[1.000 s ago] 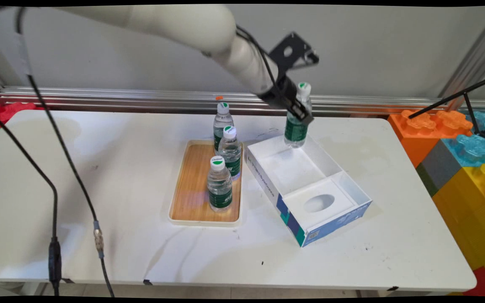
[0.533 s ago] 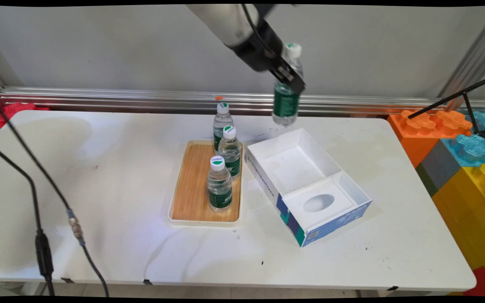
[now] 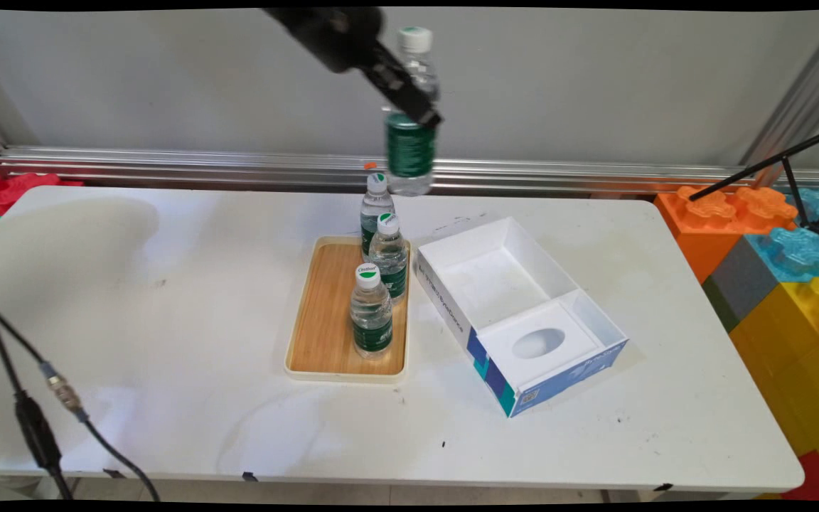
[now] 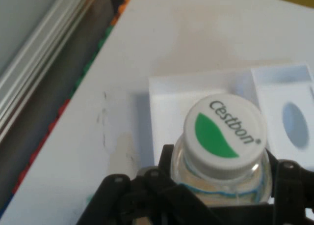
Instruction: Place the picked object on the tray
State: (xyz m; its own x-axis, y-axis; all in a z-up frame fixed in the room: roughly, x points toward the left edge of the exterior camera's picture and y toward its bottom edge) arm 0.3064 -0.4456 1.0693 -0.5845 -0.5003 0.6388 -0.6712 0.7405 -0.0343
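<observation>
— Clear plastic, green label, white cap: that's the held bottle [image 3: 410, 114], up high in front of the wall, well above the table [image 3: 168, 299].

— What has it?

— The gripper [image 3: 409, 89], coming in from the top edge. Its black fingers [image 3: 401, 87] are pinched on the bottle's upper body, just under the neck. The bottle hangs upright, touching nothing below.

— And from the hand's own camera?

— You look straight down on the cap [image 4: 225, 134]: white, with a green leaf mark and the word "Cestbon". The black linkage hugs the bottle on both sides.

— What's nearby?

— Its bottom hangs to the right of the far bottle [image 3: 376, 211] of three. That one stands at the tray's far end, and I can't tell whether it's on the tray or just behind it. The middle bottle [image 3: 389, 254] and near bottle [image 3: 371, 311] stand upright on the wooden tray [image 3: 324, 320].

— Anything beside that?

— An open white box [image 3: 516, 313] with blue sides, just right of the tray, angled. It has one open compartment at the far end, and an insert with an oval hole [image 3: 539, 343] at the near end. Coloured blocks [image 3: 779, 249] are stacked past the table's right edge.
</observation>
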